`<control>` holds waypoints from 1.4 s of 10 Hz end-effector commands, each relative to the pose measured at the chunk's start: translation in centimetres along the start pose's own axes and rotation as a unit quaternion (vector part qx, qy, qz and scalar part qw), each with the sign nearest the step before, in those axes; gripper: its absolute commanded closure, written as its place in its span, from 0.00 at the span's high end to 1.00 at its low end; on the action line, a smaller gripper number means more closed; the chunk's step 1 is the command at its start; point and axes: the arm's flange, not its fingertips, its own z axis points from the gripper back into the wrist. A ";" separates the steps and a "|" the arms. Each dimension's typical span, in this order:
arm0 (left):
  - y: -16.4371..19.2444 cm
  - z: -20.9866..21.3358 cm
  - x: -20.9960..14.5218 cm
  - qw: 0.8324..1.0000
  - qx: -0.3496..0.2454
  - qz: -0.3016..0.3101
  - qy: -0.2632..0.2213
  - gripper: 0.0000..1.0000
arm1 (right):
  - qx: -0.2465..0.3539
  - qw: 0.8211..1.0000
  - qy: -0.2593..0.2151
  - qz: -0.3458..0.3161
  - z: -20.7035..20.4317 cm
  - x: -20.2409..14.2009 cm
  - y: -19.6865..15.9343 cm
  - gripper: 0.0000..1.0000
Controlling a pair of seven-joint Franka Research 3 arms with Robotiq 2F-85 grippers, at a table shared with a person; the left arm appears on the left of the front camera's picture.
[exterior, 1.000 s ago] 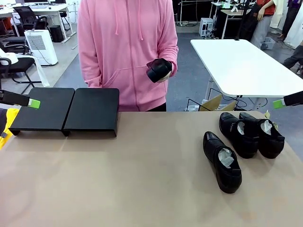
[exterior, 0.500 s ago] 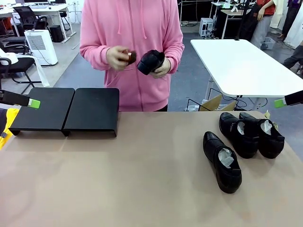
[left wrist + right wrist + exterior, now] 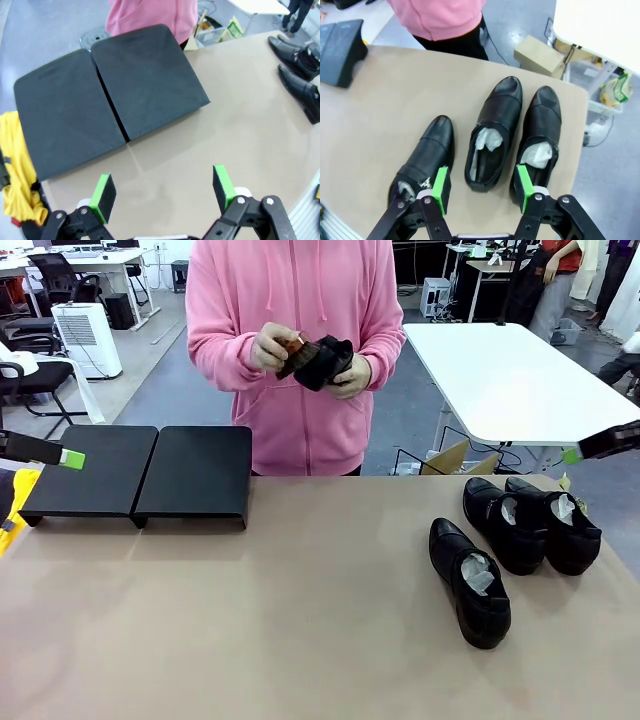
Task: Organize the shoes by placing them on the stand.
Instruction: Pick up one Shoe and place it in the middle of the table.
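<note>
Three glossy black shoes lie on the table's right side: a nearer shoe (image 3: pixel 470 580) and a pair behind it, shoe (image 3: pixel 503 523) and shoe (image 3: pixel 555 523), all stuffed with white paper. A fourth shoe (image 3: pixel 328 360) is in the person's hands, with a small brown brush (image 3: pixel 292 345) against it. The stand (image 3: pixel 140 475), two low black platforms side by side, sits at the far left. My left gripper (image 3: pixel 164 192) hangs open above the table just in front of the stand (image 3: pixel 110 95). My right gripper (image 3: pixel 482 189) is open above the middle shoe (image 3: pixel 495 135), holding nothing.
The person in a pink hoodie (image 3: pixel 300 300) stands at the far edge, between stand and shoes. Bare tan tabletop (image 3: pixel 300 610) stretches between the two. A yellow cloth (image 3: pixel 15 165) hangs off the table's left edge. A white table (image 3: pixel 510 370) stands behind on the right.
The person has raised the held shoe to chest height and brought the brush to it with the other hand. My right gripper's tip has crept slightly inward; the left arm is still.
</note>
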 end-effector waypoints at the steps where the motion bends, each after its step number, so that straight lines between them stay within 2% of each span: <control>1: 0.1 0.1 -0.1 1.000 -0.004 -0.005 0.000 1.00 | -0.038 0.997 0.069 0.004 -5.9 3.4 -0.8 0.69; 2: 0.1 0.1 -0.1 1.000 -0.004 -0.005 0.000 1.00 | -0.054 0.992 0.112 0.008 -9.0 3.6 -0.7 0.69; 4: 0.1 0.1 -0.1 1.000 -0.004 -0.005 0.000 1.00 | -0.067 0.985 0.162 0.006 -12.7 3.0 -0.7 0.69; 6: 0.1 0.1 -0.1 1.000 -0.004 -0.005 0.000 1.00 | -0.083 0.980 0.179 -0.003 -13.9 2.2 -0.8 0.69; 14: 0.1 0.1 -0.1 1.000 -0.004 -0.005 0.000 1.00 | -0.106 0.970 0.219 -0.028 -14.5 2.1 -0.1 0.69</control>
